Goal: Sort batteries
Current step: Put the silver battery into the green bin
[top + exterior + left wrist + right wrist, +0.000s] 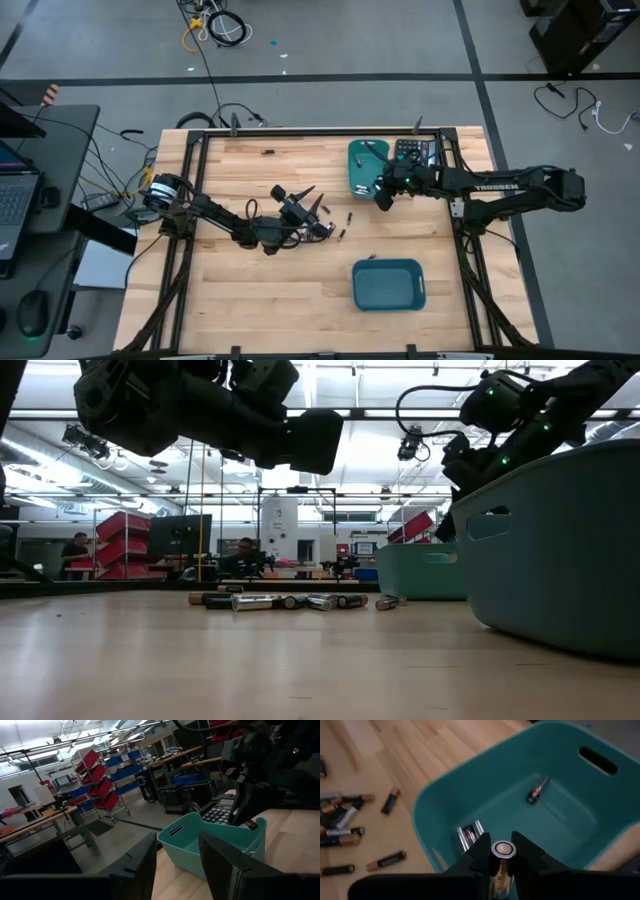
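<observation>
**A:** How are the two arms posed?

**B:** The right arm reaches in from the table's right edge, nearly straight, and its right gripper hangs over the rim of the far teal bin. The fingers are pinched on a battery held upright, silver end cap toward the wrist camera. The left arm stretches low across the table's middle, bent at the elbow; the left gripper is raised off the wood with its fingers apart and nothing between them — in its wrist view they frame the far bin.

**A:** And the counts?

**B:** Two teal bins: the far one beside a black calculator, and a near bin toward the front edge. Inside the far bin I can make out a small cluster of silvery cells by one wall — two or three, hard to separate — and one dark cell lying alone. The loose batteries lie on the wood between the arms; roughly nine show in the right wrist view, some copper-topped.

**A:** Any writing?

**B:** "TROSSEN" in white along the right arm's forearm. The labels on the batteries are too small to read.
</observation>
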